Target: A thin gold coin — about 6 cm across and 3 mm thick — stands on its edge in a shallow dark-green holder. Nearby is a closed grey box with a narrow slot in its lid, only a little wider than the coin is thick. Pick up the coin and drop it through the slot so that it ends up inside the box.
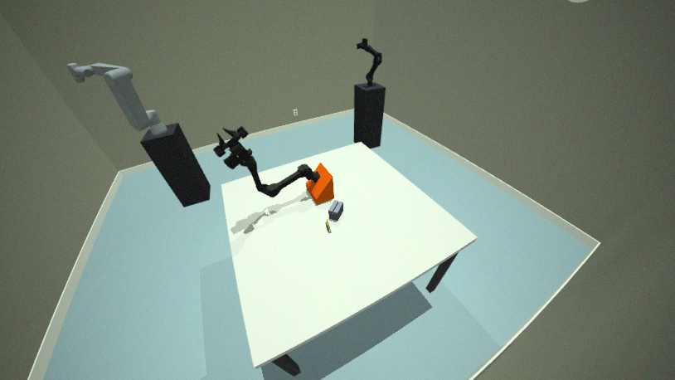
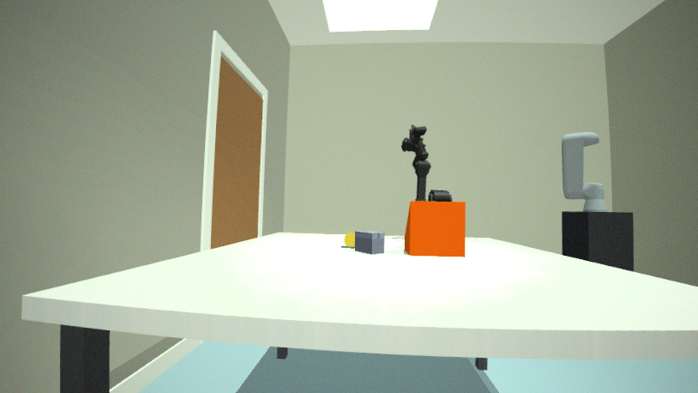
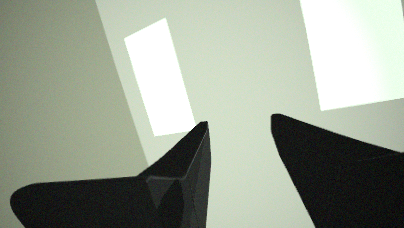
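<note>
The gold coin (image 1: 327, 225) (image 2: 349, 238) stands on edge in its dark-green holder (image 1: 328, 230) on the white table (image 1: 368, 265) (image 2: 341, 293). The grey slotted box (image 1: 335, 209) (image 2: 369, 241) sits close beside it, near the arm's orange base (image 1: 322, 187) (image 2: 434, 229). My gripper (image 1: 223, 133) (image 2: 414, 131) (image 3: 239, 125) is raised high beyond the table's far left corner, far from the coin and box. Its fingers point up at the ceiling. They stand partly apart with nothing between them. The wrist view shows only the wall and ceiling lights.
A grey arm (image 1: 123, 94) (image 2: 578, 163) stands on a black pedestal (image 1: 177, 165) (image 2: 598, 237) close to my gripper. A second black arm (image 1: 372, 61) stands on another pedestal (image 1: 369, 115) at the far corner. A door (image 2: 237, 160) is in the left wall.
</note>
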Available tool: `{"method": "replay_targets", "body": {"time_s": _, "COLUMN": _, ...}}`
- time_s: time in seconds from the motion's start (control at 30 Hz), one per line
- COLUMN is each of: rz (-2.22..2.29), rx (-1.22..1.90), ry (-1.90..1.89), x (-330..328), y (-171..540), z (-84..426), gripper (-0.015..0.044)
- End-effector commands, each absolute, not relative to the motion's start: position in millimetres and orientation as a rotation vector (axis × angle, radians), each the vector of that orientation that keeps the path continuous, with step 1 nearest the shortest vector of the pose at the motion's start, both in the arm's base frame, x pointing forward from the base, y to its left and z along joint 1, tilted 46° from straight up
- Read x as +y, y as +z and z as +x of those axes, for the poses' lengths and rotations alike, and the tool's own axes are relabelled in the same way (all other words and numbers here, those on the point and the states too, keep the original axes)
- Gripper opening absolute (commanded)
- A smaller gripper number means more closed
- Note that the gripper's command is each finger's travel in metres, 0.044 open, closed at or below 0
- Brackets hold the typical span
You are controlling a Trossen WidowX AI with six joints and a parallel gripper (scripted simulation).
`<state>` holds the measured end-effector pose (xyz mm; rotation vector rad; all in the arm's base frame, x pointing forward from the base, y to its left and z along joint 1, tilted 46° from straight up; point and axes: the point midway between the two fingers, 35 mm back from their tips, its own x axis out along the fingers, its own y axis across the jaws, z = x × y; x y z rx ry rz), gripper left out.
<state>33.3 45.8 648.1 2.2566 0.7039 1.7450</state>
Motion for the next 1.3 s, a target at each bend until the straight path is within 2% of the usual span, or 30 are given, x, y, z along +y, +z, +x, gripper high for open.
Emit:
{"method": "replay_targets", "body": {"time_s": 0.0, "rz": 2.081, "rx": 0.622, "ry": 1.554, "x": 104.5, "y": 632.3, "z": 37.7, "gripper": 0.0161}}
{"method": "replay_targets", "body": {"time_s": 0.3, "rz": 1.714, "rx": 0.489, "ry": 1.131, "x": 211.6, "y": 573.3, "z": 89.3, "gripper": 0.0161}}
{"method": "replay_targets", "body": {"time_s": 0.63, "rz": 1.282, "rx": 0.432, "ry": 0.666, "x": 270.1, "y": 475.6, "z": 184.4, "gripper": 0.0161}}
{"method": "replay_targets", "body": {"time_s": 0.97, "rz": 0.768, "rx": 0.489, "ry": 0.201, "x": 257.4, "y": 352.5, "z": 280.9, "gripper": 0.0161}}
{"method": "replay_targets", "body": {"time_s": 1.27, "rz": 0.29, "rx": 0.657, "ry": -0.2, "x": 186.8, "y": 240.6, "z": 349.5, "gripper": 0.0161}}
